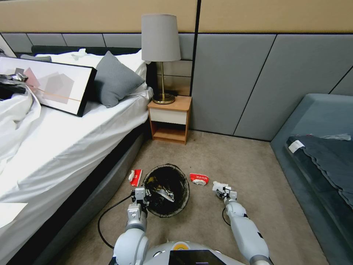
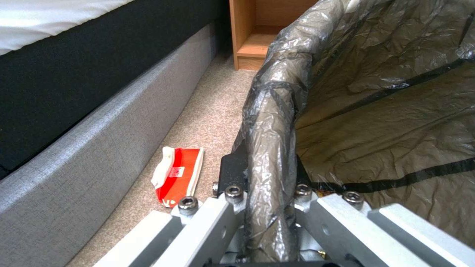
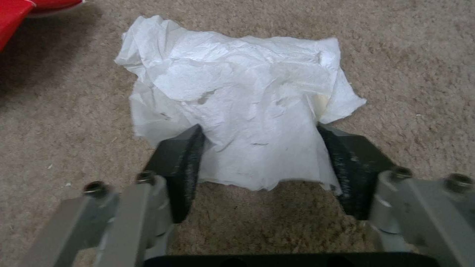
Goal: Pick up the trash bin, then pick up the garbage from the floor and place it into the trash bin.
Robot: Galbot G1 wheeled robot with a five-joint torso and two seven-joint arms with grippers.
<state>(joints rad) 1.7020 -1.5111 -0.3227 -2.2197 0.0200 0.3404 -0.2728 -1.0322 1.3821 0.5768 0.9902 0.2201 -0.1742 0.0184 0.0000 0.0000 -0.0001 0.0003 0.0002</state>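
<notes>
Beige carpet [image 1: 206, 221] beside bed, left gripper [image 2: 271, 207] clamped on bag-lined round bin's rim [image 2: 277, 122], right gripper [image 3: 262, 167] spread wide, pads straddling crumpled white paper tissue [image 3: 237, 100].

White tissue [image 3: 237, 111], beige carpet [image 3: 410, 55]

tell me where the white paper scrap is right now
The paper scrap lies on the carpet between the right tool's open fingers, just right of the red packet and the bin.
</notes>
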